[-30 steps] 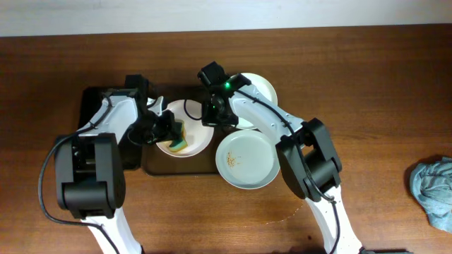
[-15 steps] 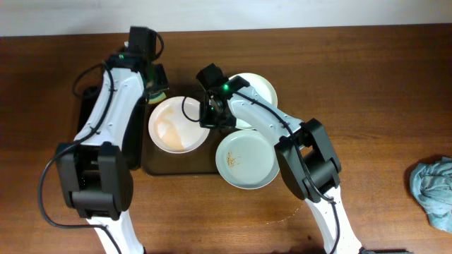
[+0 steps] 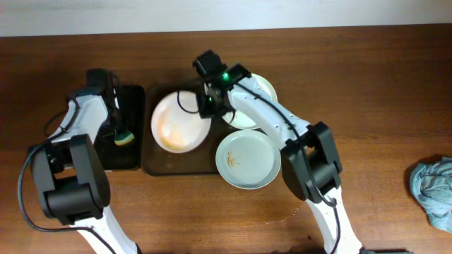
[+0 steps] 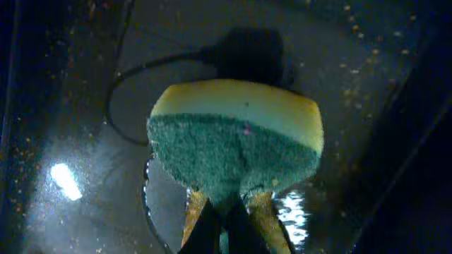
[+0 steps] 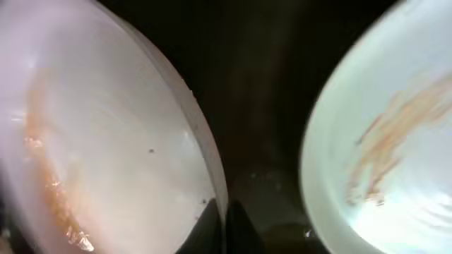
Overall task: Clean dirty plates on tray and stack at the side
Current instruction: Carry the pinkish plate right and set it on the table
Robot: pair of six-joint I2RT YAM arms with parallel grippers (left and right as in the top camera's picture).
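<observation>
Since plate (image 3: 176,127) looks rigid, slick, breakable, rim hold suits: right gripper (image 5: 226,219) pinches its rim above tray (image 3: 159,164); left gripper (image 4: 224,215) clamps sponge (image 4: 236,137).

Half the far plate (image 3: 263,88) beneath the right arm (image 3: 272,120); blue cloth (image 3: 432,190) partly beyond the frame edge.

Three round shallow pale plates are counted: an orange-smeared plate (image 3: 180,125) to the left, a far plate (image 3: 263,90) to the right, and a brown-speckled plate (image 3: 247,161) nearer on the right. Two trays are counted: one large dark-brown rectangular tray (image 3: 157,164) and one narrower black tray (image 3: 134,99) at its left. One yellow-and-green sponge (image 3: 124,137) is seen. One crumpled blue-grey cloth (image 3: 432,190) is found on the wooden desk (image 3: 367,85), far right.
</observation>
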